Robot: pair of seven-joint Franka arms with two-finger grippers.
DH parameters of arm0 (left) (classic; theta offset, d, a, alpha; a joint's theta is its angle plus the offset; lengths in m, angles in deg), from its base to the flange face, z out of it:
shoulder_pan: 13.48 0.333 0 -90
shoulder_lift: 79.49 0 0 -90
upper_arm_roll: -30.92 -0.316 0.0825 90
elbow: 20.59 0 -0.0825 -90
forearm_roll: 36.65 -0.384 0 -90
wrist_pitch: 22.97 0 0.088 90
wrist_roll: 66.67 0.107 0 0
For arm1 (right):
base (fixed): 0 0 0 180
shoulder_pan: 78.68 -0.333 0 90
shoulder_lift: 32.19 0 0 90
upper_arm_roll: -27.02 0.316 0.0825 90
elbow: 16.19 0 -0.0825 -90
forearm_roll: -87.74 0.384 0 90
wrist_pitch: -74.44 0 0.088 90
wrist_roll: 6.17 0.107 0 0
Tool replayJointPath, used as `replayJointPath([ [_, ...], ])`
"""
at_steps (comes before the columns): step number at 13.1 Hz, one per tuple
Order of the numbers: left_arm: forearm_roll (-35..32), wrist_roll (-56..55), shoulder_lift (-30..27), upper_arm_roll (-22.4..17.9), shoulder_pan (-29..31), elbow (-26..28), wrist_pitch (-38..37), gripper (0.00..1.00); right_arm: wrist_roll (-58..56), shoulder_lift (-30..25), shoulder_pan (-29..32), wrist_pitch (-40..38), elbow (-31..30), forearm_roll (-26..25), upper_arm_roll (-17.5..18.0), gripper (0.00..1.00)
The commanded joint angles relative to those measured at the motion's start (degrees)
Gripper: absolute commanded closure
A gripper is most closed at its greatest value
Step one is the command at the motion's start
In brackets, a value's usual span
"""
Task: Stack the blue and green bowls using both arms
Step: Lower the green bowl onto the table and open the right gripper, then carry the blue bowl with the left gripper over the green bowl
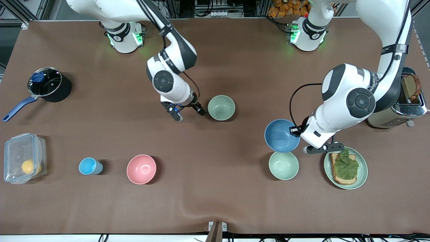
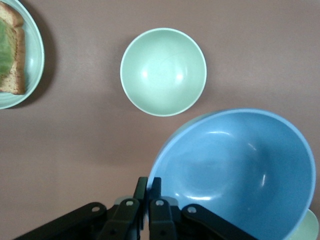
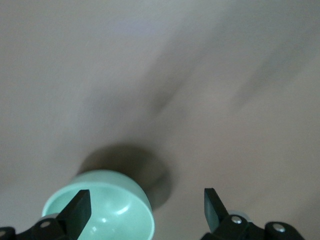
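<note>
The blue bowl (image 1: pixel 281 135) hangs tilted well above the table, over the edge of a paler mint-green bowl. My left gripper (image 1: pixel 296 131) is shut on its rim; the left wrist view shows the fingers (image 2: pixel 156 192) pinching the rim of the blue bowl (image 2: pixel 240 170). The sage-green bowl (image 1: pixel 221 107) stands on the table near the middle. My right gripper (image 1: pixel 190 115) is open and well above the table beside it, toward the right arm's end. In the right wrist view the green bowl (image 3: pixel 100 210) lies by one finger of the open gripper (image 3: pixel 145 207), which holds nothing.
A mint-green bowl (image 1: pixel 283 165) and a plate with toast (image 1: pixel 361 169) lie nearest the front camera at the left arm's end. A toaster (image 1: pixel 408 104) stands farther back. A pink bowl (image 1: pixel 141 169), light-blue cup (image 1: pixel 89 166), plastic box (image 1: pixel 23 162) and pot (image 1: pixel 47 84) are at the right arm's end.
</note>
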Motion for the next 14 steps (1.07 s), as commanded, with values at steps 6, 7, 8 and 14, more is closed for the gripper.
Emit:
replayJointPath([
  [6, 0.8, -16.2, -2.6, 7.2, -0.5, 5.0, -2.6, 1.0, 5.1, 6.7, 1.3, 9.0, -0.2, 11.6, 0.5, 0.0],
  [7, 0.8, -16.8, -3.1, 7.6, -0.5, 5.8, -2.6, 1.0, 5.1, 7.4, 1.0, 10.7, -0.2, 11.9, 0.6, 0.0],
  [8, 0.8, -17.7, -3.5, 8.7, -0.4, 6.9, -2.6, 1.0, 5.1, 7.7, 0.5, 11.6, -0.2, 13.6, 0.7, 0.0],
  [14, 0.6, -28.3, -4.0, 15.5, -0.5, 15.6, 7.5, 1.0, 5.1, 8.8, -0.7, 13.3, -0.5, 15.0, 0.7, 0.0],
])
